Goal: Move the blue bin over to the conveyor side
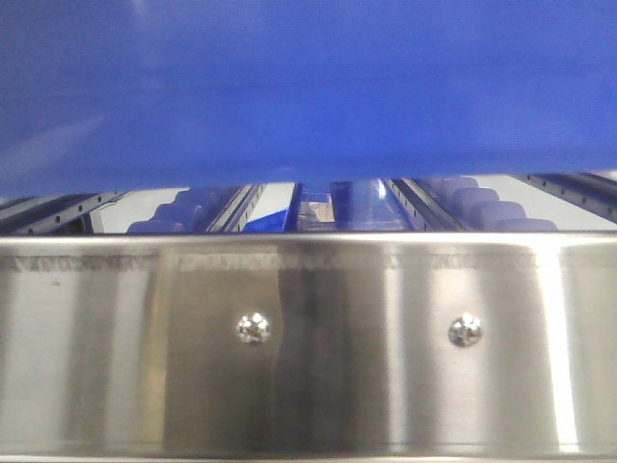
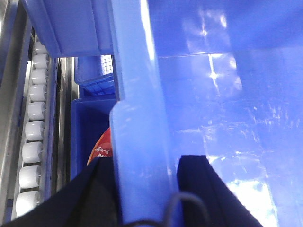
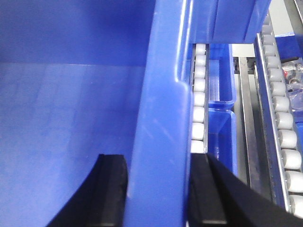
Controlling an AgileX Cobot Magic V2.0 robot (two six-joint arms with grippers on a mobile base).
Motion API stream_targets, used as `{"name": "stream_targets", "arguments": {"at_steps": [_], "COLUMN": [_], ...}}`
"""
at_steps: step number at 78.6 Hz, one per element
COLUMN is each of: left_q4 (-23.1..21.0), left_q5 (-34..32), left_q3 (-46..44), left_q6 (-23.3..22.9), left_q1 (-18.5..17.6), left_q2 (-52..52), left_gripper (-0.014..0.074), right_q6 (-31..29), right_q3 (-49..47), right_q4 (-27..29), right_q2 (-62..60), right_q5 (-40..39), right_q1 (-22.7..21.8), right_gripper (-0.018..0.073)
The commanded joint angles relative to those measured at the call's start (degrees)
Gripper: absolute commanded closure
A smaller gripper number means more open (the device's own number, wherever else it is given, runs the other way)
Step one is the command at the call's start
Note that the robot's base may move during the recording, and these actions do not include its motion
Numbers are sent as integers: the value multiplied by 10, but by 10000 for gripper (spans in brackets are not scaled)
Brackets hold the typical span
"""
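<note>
The glossy blue bin (image 1: 308,87) fills the top of the front view, its underside hanging just above the rack. In the left wrist view my left gripper (image 2: 144,191) is shut on the blue bin's (image 2: 227,94) thick left rim (image 2: 137,118), with one black finger (image 2: 97,194) outside and one inside. In the right wrist view my right gripper (image 3: 158,191) clamps the right rim (image 3: 161,118) of the blue bin (image 3: 71,109) the same way, with fingers (image 3: 111,189) on both sides. The conveyor is out of view.
A shiny steel rack front (image 1: 308,338) with two screws spans the near foreground. White roller tracks (image 2: 33,142) (image 3: 284,123) run along both sides. Other blue crates (image 2: 90,118) (image 3: 220,71) sit below in the rack, one holding a red packet (image 2: 103,146).
</note>
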Motion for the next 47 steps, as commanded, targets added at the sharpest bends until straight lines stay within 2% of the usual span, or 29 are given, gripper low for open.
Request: {"name": "stream_targets", "arguments": {"at_steps": [1,47], "left_q4": [23,23], "left_q5": [-45,-45], "left_q3": [-5,-5], "left_q6": [10,10], "left_q1": [2,2], "left_q2": [-13,-13], "left_gripper": [607,607], "right_q6": [-13,-13], "right_q3": [-7,-7], "right_q4": [-38,-38], "right_q2": [-8,-8], "right_q5": [-52,-52], "right_q1": [-1,-1], "right_gripper": [641,641]}}
